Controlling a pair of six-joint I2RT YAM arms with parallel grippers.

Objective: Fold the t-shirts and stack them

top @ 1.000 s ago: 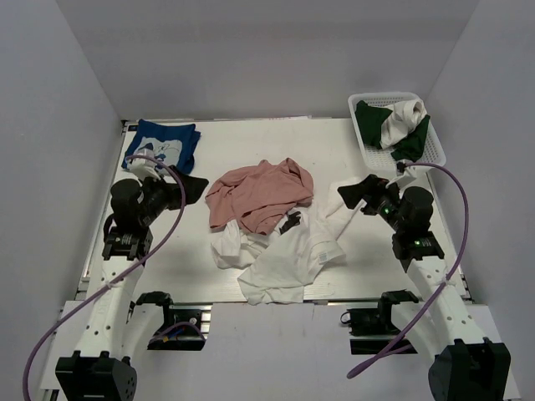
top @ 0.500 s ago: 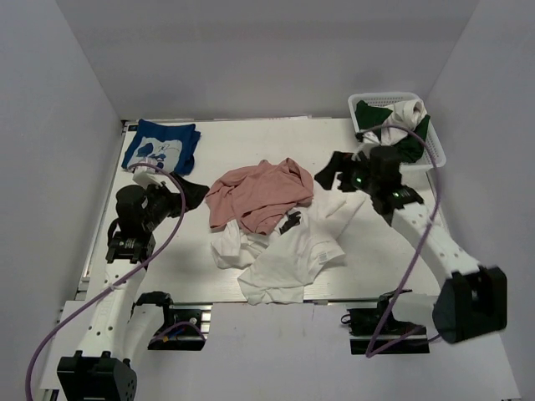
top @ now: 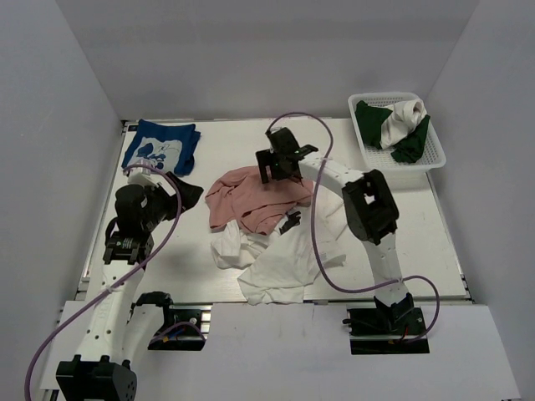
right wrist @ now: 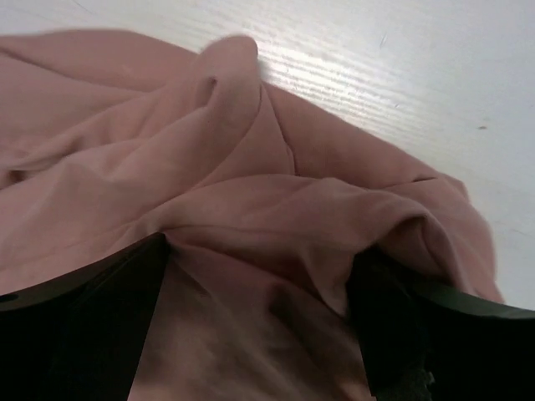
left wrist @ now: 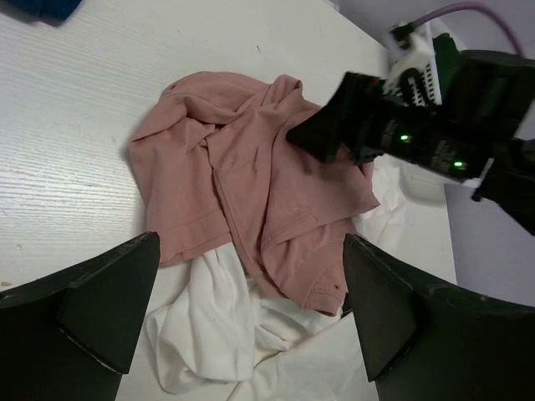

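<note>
Centrally on the table [top: 435,242] lies the dusty-pink t-shirt [top: 255,199], crumpled. The right gripper [top: 276,170] is at the shirt's 12 to 1 o'clock edge. In the right wrist view pink folds fill the whole gap between its fingers [right wrist: 92,309]. The jaws stand wide apart and grip nothing. The tips touch the cloth.

The left gripper [top: 191,190] sits at 9 o'clock of the pink shirt, apart from it and pointing toward it. Its jaws are also spread wide, with nothing between them. Its wrist camera looks across at the pink shirt and the right gripper beyond.

The large white t-shirt [top: 280,259] spreads from 5 to 7 o'clock of the pink one. Its upper part is hidden under the pink cloth, and its print cannot be made out. A small dark patch [top: 290,222] where the two shirts meet is too small to identify.

The blue t-shirt [top: 161,144], white graphic up, lies folded at the table's 10 o'clock corner, just beyond the left gripper. At 2 o'clock, the white mesh basket [top: 425,159] holds the dark green t-shirt [top: 368,117] and a plain white t-shirt [top: 399,121], bunched together so their shapes cannot be separated.
</note>
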